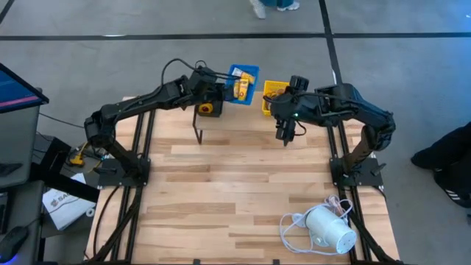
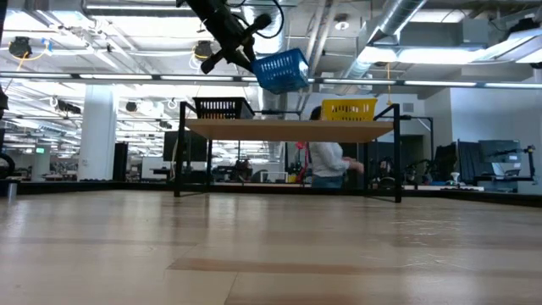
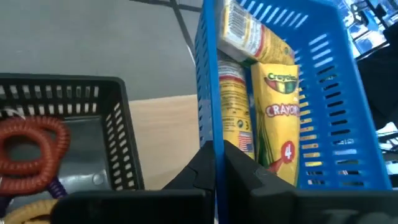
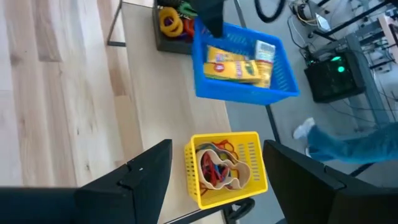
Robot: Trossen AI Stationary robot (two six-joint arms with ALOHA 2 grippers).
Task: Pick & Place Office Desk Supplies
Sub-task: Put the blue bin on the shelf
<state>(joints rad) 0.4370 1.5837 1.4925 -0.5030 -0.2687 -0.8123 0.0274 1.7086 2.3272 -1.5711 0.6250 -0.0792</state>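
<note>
My left gripper is at the table's far edge, above a raised wooden shelf, shut on the blue tray. The tray holds yellow crayon boxes. The black mesh tray stands on the shelf beside it, with red and orange coiled loops inside. The yellow tray stands on the shelf too, holding coloured rubber bands. My right gripper hangs open just on the near side of the yellow tray, which shows between its fingers in the right wrist view. My left gripper pinches the blue tray's side wall at its rim, one finger inside the tray and one outside. It comes from the table's left side, slanting down. The tray is lifted clear of the shelf and hangs tilted.
The raised shelf stands on thin dark legs along the far edge. A white cylindrical device with a white cord lies at the table's near right corner. A person stands beyond the table. The table's middle is bare wood.
</note>
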